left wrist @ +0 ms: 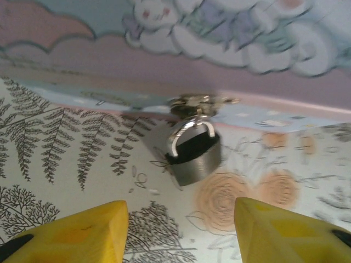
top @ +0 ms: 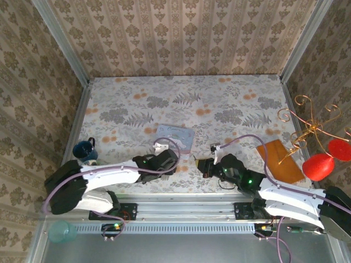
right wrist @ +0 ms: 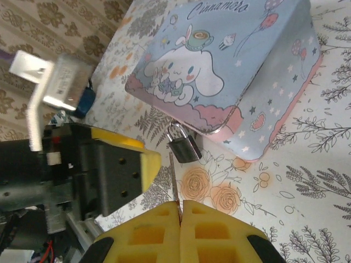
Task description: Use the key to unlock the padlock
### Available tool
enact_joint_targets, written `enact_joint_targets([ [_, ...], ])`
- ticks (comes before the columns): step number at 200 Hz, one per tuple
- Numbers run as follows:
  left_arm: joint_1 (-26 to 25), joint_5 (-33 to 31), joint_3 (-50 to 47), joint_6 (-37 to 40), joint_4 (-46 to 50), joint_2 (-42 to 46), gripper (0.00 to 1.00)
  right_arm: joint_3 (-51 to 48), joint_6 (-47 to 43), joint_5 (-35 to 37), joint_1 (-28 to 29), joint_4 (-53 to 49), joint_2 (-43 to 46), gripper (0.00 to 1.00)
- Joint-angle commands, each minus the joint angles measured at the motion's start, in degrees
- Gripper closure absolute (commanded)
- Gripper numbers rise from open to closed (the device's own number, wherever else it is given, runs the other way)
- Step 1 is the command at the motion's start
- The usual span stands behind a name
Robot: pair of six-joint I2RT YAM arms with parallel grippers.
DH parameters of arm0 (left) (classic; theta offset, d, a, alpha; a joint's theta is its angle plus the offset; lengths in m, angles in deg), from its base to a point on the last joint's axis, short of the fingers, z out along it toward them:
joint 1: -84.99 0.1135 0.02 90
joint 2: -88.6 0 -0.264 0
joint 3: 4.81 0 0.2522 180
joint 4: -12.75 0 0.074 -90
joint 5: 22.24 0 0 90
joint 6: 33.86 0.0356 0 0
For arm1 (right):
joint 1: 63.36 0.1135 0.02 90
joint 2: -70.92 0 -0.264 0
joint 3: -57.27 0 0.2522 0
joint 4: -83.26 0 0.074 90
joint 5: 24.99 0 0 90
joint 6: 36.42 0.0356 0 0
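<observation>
The left gripper [left wrist: 181, 233] has its yellow jaws wide apart, facing the padlock [left wrist: 193, 156]. Up close, the padlock sits on the table at the edge of the blue bunny tin [left wrist: 230, 33]. Its loop seems hooked to the tin's clasp. From above, the padlock is too small to make out. The right gripper [right wrist: 180, 207] is squeezed tight on the thin key [right wrist: 172, 178]. The key's tip is still a little way from the padlock.

Pale blue tin [top: 178, 135] (cartoon rabbit lid); orange board [top: 272, 154] right, perhaps a cup [top: 83, 149] left.
</observation>
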Motion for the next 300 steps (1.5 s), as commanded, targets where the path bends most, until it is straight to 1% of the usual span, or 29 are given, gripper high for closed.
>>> enact_joint_targets([
  [1, -0.37, -2.68, 2.67, 0.88, 0.28, -3.7, 0.45, 2.26, -1.51, 2.66, 1.14, 0.27, -0.41, 1.0],
  [46, -0.35, -3.58, 8.78, 2.63, 0.85, -12.73, 0.44, 1.96, -1.71, 2.95, 1.83, 1.38, -1.17, 1.0],
  [93, 0.44, -4.73, 11.4, 2.69, 2.3, -17.36, 0.47, 2.04, -1.69, 2.95, 2.4, 2.8, -3.12, 1.0],
  [106, 0.66, -4.91, 11.49, 2.69, 2.05, -17.81, 0.5, 2.14, -1.69, 2.78, 2.52, 3.29, -3.89, 1.0],
  [118, 0.94, -4.82, 11.54, 2.69, 2.13, -17.95, 0.58, 2.32, -1.7, 2.77, 2.78, 3.72, -4.67, 1.0],
  [144, 0.95, -4.99, 11.35, 2.94, 2.39, -17.01, 0.65, 2.45, -1.61, 3.04, 3.32, 4.41, -6.2, 1.0],
  [165, 0.57, -5.25, 10.97, 3.22, 2.77, -15.19, 0.67, 2.23, -1.35, 3.43, 3.5, 4.72, -6.93, 1.0],
  [188, 0.11, -4.59, 10.57, 3.06, 3.54, -13.4, 0.68, 2.13, -1.25, 3.74, 3.5, 4.72, -7.5, 1.0],
  [202, 0.3, -2.21, 9.82, 2.49, 2.68, -11.87, 0.68, 2.18, -1.26, 3.49, 3.58, 5.02, -8.04, 1.0],
  [226, 1.56, 3.63, 7.98, 0.68, -0.47, -7.57, 0.7, 1.83, -1.73, 3.11, 4.38, 7.38, -9.83, 1.0],
  [254, 5.01, 12.15, 4.36, -3.04, -6.98, -2.23, 0.72, 2.32, -3.8, 5.14, 7.42, 10.28, -13.91, 1.0],
  [274, 8.03, 18.8, 0.73, -6.79, -13.79, 0.17, 0.75, 2.14, -5.23, 6.19, 8.82, 14.05, -17.67, 1.0],
  [300, 9.37, 22.94, -2.47, -11.38, -19.36, 2.64, 0.76, 1.96, -6.97, 6.72, 9.2, 18.29, -20.66, 1.0],
])
